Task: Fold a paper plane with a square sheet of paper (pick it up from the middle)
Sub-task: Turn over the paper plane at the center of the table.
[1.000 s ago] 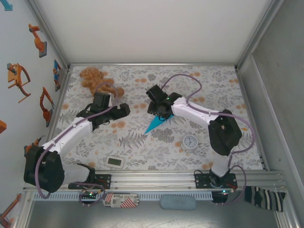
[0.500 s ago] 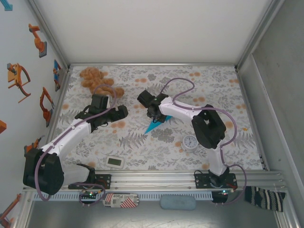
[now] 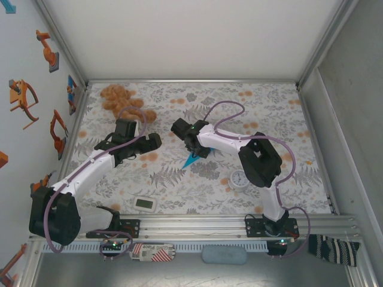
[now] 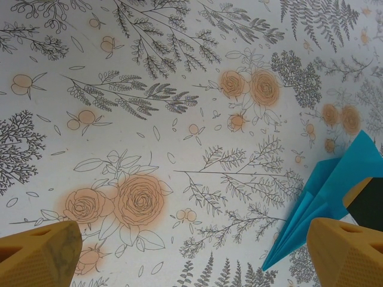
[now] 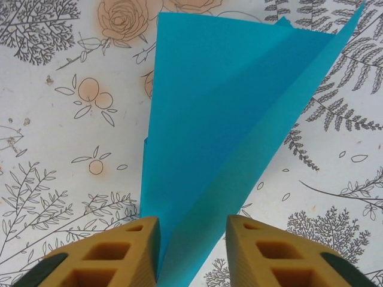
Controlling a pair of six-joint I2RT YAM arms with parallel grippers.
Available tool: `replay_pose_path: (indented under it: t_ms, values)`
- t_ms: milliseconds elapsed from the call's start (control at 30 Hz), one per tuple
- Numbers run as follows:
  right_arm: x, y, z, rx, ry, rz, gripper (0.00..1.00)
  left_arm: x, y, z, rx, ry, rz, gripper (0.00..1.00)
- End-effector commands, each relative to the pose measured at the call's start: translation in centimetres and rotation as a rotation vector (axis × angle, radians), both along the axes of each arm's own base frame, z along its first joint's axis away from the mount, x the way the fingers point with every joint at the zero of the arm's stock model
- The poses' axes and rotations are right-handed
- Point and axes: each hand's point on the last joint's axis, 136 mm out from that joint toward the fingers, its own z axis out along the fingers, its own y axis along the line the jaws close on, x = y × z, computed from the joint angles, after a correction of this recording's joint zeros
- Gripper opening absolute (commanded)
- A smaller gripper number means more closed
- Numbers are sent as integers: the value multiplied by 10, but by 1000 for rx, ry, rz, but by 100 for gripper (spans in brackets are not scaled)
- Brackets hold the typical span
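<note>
Around the middle of the floral table [image 3: 257, 101], the paper plane [image 3: 191, 159] is sat as a narrow turquoise dart. Its nose is pointed toward the near edge and a bit to the left. The right hand [image 3: 194, 150] is hung right over its wide tail end.

In the right wrist view the two yellow fingers [image 5: 128, 251] are seen partly spread, one on each side of the tail. The paper is run right up against the finger on the left of that view, but a sliver of table can be made out between the paper and the other finger. So nothing is pinched. Overlapping layers and a crease or two can be spotted along the plane's body.

The left hand [image 3: 149, 142] is held just to the left of the plane, apart from it. Its fingers are spread wide over bare table pattern, and in the left wrist view the plane is seen close to one fingertip.

A brown teddy bear [image 3: 119, 98] is slumped in the far left corner. A small round white clock [image 3: 239, 178] is sat to the right of the plane, nearer the front. A little white rectangular gadget [image 3: 146, 204] is lying by the near edge.
</note>
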Motion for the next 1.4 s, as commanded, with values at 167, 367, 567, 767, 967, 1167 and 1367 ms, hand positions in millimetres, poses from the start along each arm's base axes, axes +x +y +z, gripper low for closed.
replay_pose_path:
  t_ms: [167, 367, 567, 767, 967, 1167, 1367]
  values:
    - [0, -19, 20, -39, -65, -56, 11, -2, 2, -1, 7, -1, -14, 96]
    - [9, -23, 44, -51, -138, -33, 0, 0, 7, -1, 12, -6, 11, 96]
    - [31, -5, 87, -41, -230, 160, 0, 3, 22, -1, -3, -12, 90, 96]
    - [53, 59, 114, 274, -304, 499, 0, 7, 35, -1, -45, -7, 164, 96]
    - [59, 90, 106, 566, -334, 707, 0, 9, 40, -2, -96, 5, 205, 96]
    - [64, 82, 72, 707, -326, 728, 0, 14, 19, 1, -205, -12, 131, 96]
    - [65, 70, 44, 867, -312, 675, 0, 20, -8, -3, -326, 15, 66, 98]
